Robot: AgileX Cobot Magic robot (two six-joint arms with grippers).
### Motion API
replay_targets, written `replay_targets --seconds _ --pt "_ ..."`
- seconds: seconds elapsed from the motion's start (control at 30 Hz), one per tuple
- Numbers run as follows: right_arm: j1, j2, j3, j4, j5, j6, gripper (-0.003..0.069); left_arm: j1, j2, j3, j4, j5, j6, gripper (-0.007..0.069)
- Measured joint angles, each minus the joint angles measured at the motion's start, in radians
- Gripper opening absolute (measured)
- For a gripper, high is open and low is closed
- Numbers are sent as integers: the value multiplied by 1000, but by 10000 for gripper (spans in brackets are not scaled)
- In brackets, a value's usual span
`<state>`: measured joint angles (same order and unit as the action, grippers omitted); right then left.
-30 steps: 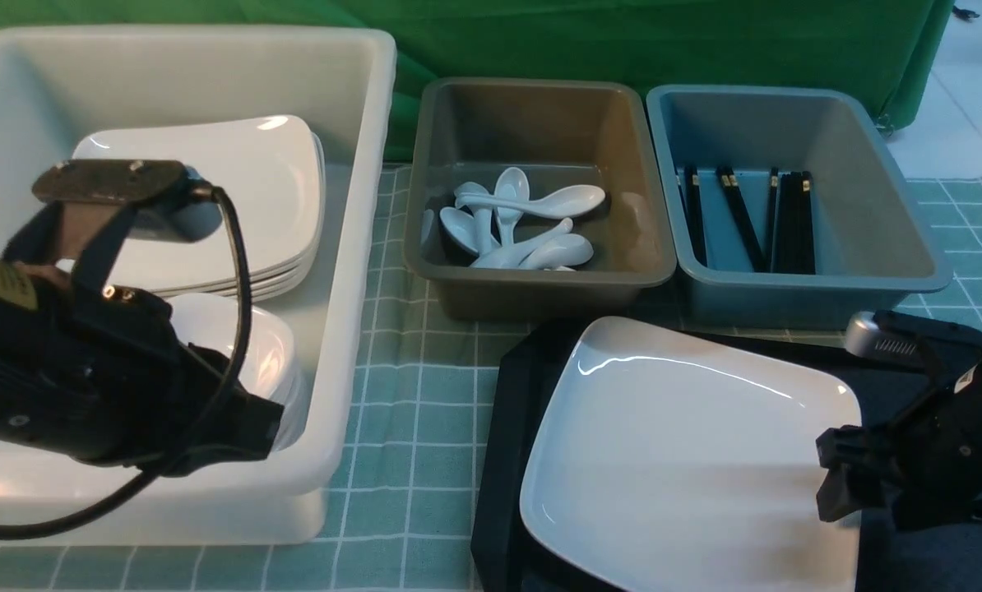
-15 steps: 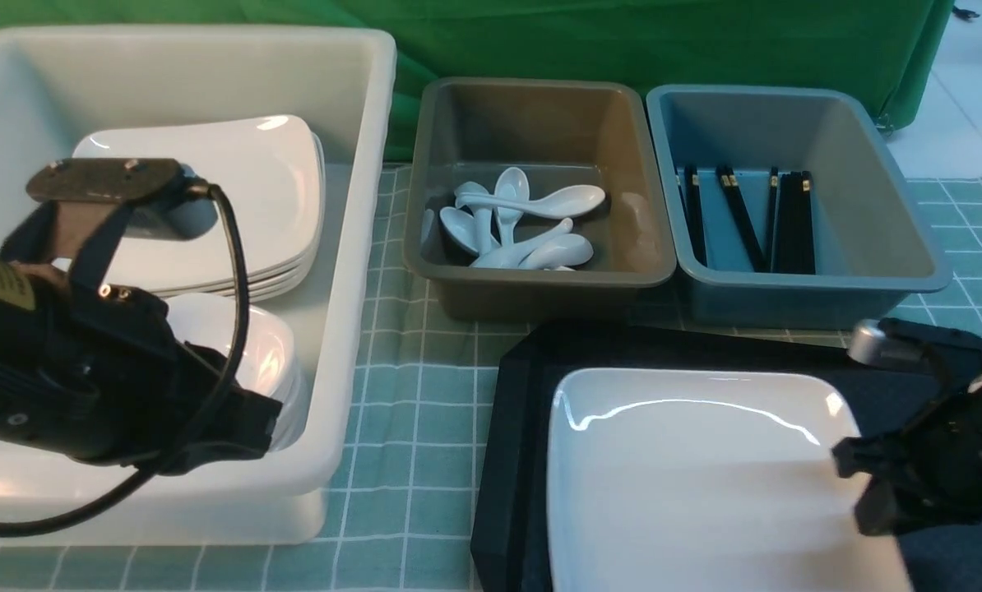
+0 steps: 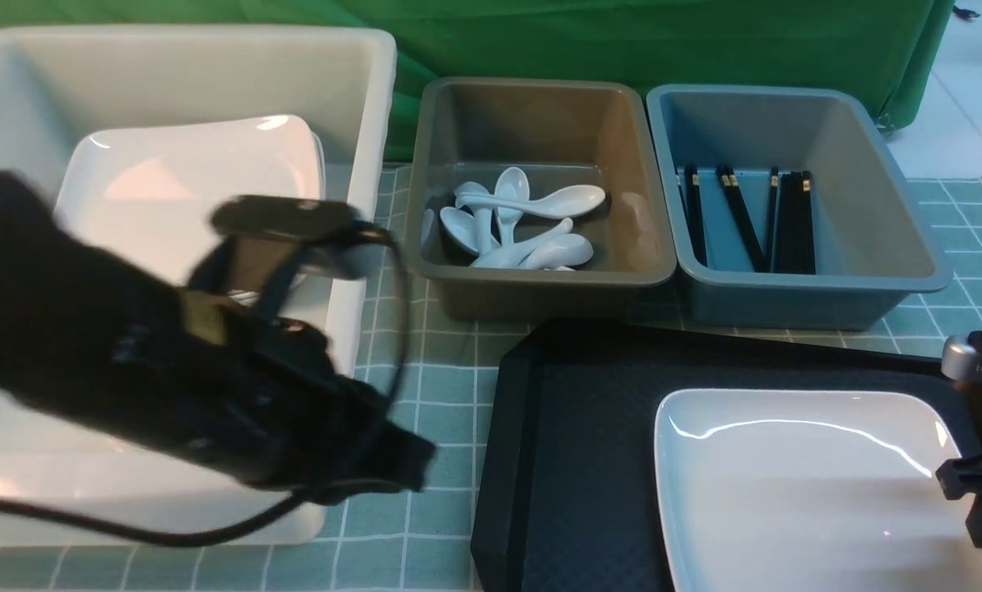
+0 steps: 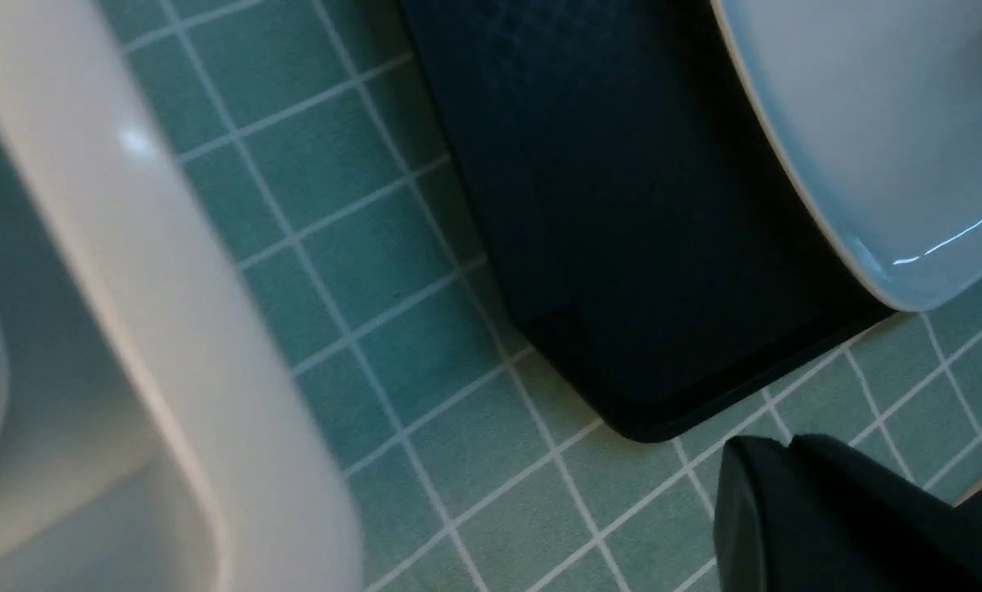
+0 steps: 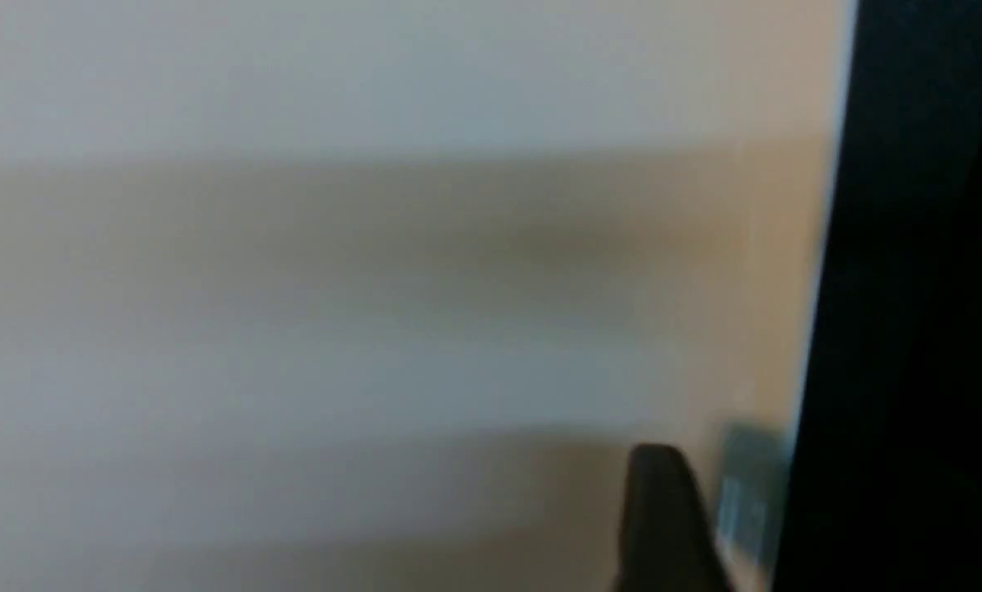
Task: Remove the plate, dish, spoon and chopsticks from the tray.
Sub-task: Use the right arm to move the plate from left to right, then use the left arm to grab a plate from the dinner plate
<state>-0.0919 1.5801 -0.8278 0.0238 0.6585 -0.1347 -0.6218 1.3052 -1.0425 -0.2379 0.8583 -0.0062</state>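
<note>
The left claw (image 3: pixel 409 460) hangs blurred above the checked green cloth (image 3: pixel 425 386), its fingers pressed together and holding nothing. Just to its right lies the near left corner of the black tray (image 3: pixel 581 444), and behind it and to its left stands the white tub (image 3: pixel 359 164) with a stack of plates (image 3: pixel 187 189) inside. At the far right edge of our front view, the right claw (image 3: pixel 975 501) sits at the right rim of the big white plate (image 3: pixel 795 485). From there the plate spreads leftward and lies flat on the right part of the tray. We cannot tell whether this claw is wide or gripping the rim, since its wrist camera gives only a smear of white glaze and 1 dark finger (image 5: pixel 664 526). Beyond both claws, 2 bins stand side by side against the green backdrop: the grey bin (image 3: pixel 540 284) with a heap of white spoons (image 3: pixel 516 222), and to its right the blue bin (image 3: pixel 803 292) with black chopsticks (image 3: pixel 787 222) laid lengthwise. From the left claw's own camera we see the tray's corner and, past it, the curved edge of the plate — all apart from those closed fingers.
</note>
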Motion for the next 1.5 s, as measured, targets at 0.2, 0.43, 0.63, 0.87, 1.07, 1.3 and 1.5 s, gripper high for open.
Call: replay_targets --seconds 0.2,0.43,0.63,0.87,1.07,1.3,1.5 --pt "11 -139 -67 -4 151 19 552 -58 224 -232 3 36 -9 12" --pt "11 -438 -75 -4 156 23 151 -88 483 -471 14 45 -9 83" --pt "11 -591 -75 -2 179 38 26 -88 700 -660 25 67 -15 304" --pt "11 -622 -75 -2 202 39 26 -88 882 -813 26 42 -19 551" --pt "11 -623 -75 -2 195 39 37 -88 974 -845 -8 26 -20 608" --pt "11 -624 -75 -2 174 39 66 -89 1008 -847 -142 14 6 537" --pt "11 -624 -75 -2 159 39 71 -89 1026 -857 -161 6 18 386"
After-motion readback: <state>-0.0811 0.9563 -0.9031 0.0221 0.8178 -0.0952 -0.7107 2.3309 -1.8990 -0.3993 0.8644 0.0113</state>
